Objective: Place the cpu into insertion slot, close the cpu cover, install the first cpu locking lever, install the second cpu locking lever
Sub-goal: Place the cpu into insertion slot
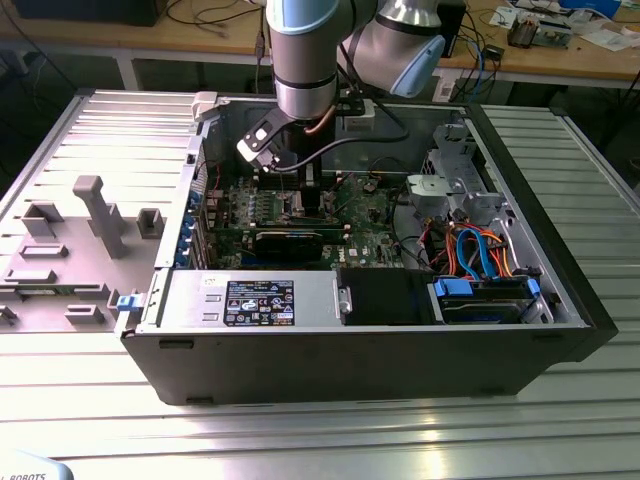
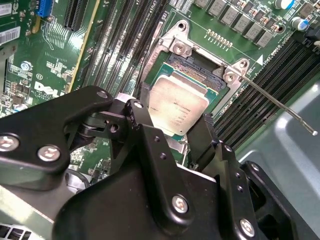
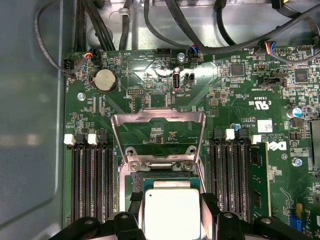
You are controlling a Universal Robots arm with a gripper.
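Gripper's got the cpu pinched, right over the open socket

In both wrist views the gripper (image 2: 172,127) (image 3: 171,216) has its black fingers (image 2: 136,116) closed in on two opposite edges of the cpu (image 2: 176,106) (image 3: 171,210), only as wide apart as the chip itself, silver top facing up. The chip sits over the insertion slot (image 2: 196,70) (image 3: 161,178), with a strip of the dark centre showing past one edge; can't tell if it's actually touching down. The cpu cover (image 3: 157,117) is flipped up and open, green board visible through its cut-out. A thin locking lever (image 2: 275,102) sticks out loose from the socket corner. In the exterior view the arm (image 1: 305,60) comes down at upper centre into the open computer case (image 1: 400,350), gripper (image 1: 300,200) low over the motherboard (image 1: 375,215).
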